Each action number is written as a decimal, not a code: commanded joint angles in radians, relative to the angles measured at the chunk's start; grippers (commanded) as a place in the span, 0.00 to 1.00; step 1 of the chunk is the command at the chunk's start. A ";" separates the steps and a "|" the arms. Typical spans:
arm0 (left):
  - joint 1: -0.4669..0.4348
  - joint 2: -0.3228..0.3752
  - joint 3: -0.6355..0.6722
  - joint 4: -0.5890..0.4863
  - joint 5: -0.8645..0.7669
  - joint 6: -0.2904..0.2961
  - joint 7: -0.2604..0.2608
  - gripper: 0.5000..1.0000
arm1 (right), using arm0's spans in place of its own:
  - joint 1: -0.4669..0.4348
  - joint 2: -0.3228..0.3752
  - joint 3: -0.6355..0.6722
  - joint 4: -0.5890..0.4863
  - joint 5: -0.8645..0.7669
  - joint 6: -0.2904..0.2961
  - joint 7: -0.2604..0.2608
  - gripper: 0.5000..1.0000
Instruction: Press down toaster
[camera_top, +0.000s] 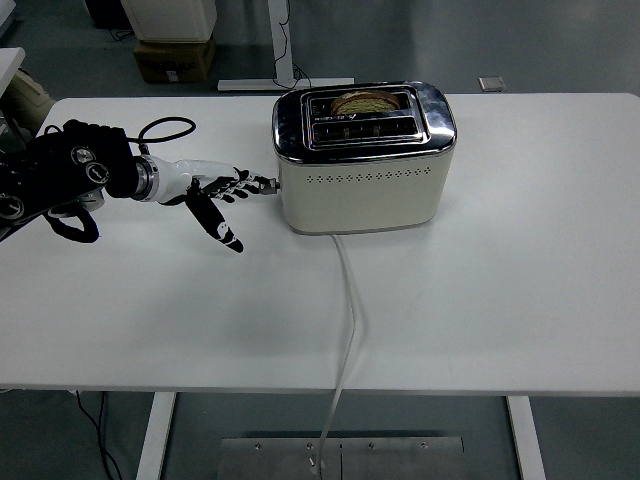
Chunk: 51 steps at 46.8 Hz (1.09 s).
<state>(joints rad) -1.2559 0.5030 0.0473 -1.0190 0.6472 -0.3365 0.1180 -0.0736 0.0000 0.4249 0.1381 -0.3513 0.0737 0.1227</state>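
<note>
Your left hand (215, 190), fingers spread and holding nothing, rests on the toaster (362, 160) lever (263, 184), centre frame; slip off and the bread (362, 101) pops up.

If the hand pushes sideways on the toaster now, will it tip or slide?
The toaster would probably slide rather than tip: it looks wide and low with a flat base. The smooth white table likely gives little grip. The white cord lies slack, so it probably will not hold it back. The left hand is at its left end.
</note>
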 joint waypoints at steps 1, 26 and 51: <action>0.004 -0.006 0.000 0.005 0.000 0.001 0.000 1.00 | 0.000 0.000 0.000 0.000 0.000 0.000 0.000 1.00; 0.023 -0.003 -0.001 0.013 0.000 0.001 0.000 1.00 | 0.000 0.000 0.000 0.000 0.000 0.000 0.000 1.00; 0.016 0.022 -0.006 0.013 0.000 -0.001 0.000 1.00 | 0.000 0.000 0.000 0.000 0.000 -0.002 0.000 1.00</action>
<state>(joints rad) -1.2375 0.5185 0.0450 -1.0064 0.6477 -0.3379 0.1195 -0.0737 0.0000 0.4249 0.1381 -0.3513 0.0737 0.1227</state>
